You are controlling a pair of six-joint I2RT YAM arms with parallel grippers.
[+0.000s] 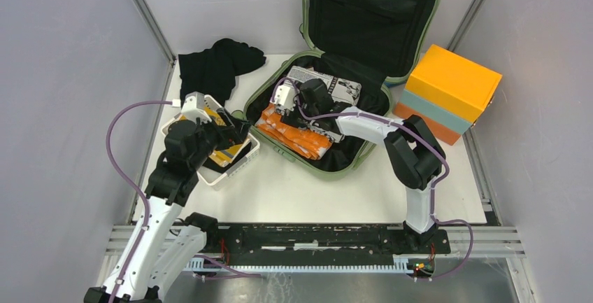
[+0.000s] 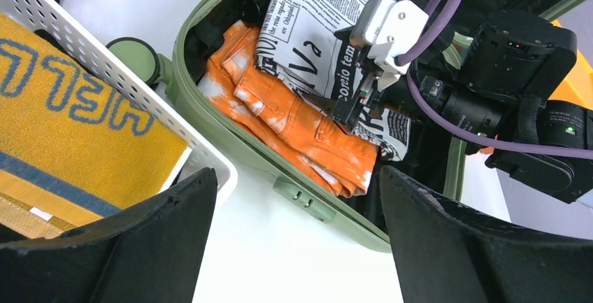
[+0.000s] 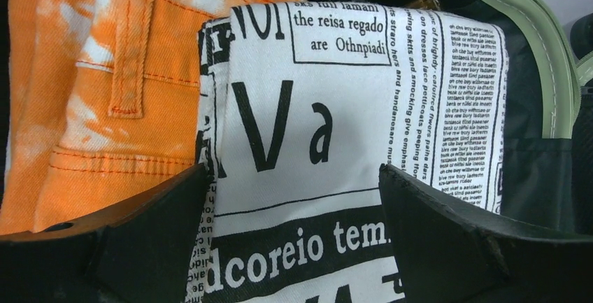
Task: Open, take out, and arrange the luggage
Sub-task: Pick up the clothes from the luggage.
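Clock bearings are read on the top view, with 12 away from the arm bases.

- The luggage point(image 1: 370, 16) sits at 12 to 1 o'clock on the table. It is unzipped, with the lid standing up at the back and the lower shell lying flat toward the arms.
- The right gripper point(image 3: 292, 173) is inside the shell with its jaws spread wide and nothing between them. It hovers just above the newsprint-pattern cloth point(image 3: 349, 100), with one finger on either side of the printed panel.
- Key relation: the cloth lies straight below the right pincer, so only a drop is needed. In the top view its long axis runs roughly 9 to 3, tipped slightly toward 4. Judgement: the right arm is plainly the one to lift it.
- The orange bleached denim point(image 2: 294, 117) lies touching the cloth on its 7 o'clock side, with its long axis running 10 to 4. It is close enough to be snagged in the same pinch.
- The left gripper point(image 2: 297, 177) is at 9 o'clock of the suitcase, over the white perforated basket point(image 1: 234, 170). Its jaws are also wide and empty.

Counts:
- one suitcase
- at least three items visible in its shell
- one basket holding one yellow towel point(image 2: 70, 135); anything beneath the towel cannot be told
- one black garment point(image 1: 217, 65) on the table at 11
- one orange and light-blue box point(image 1: 451, 89) at 2
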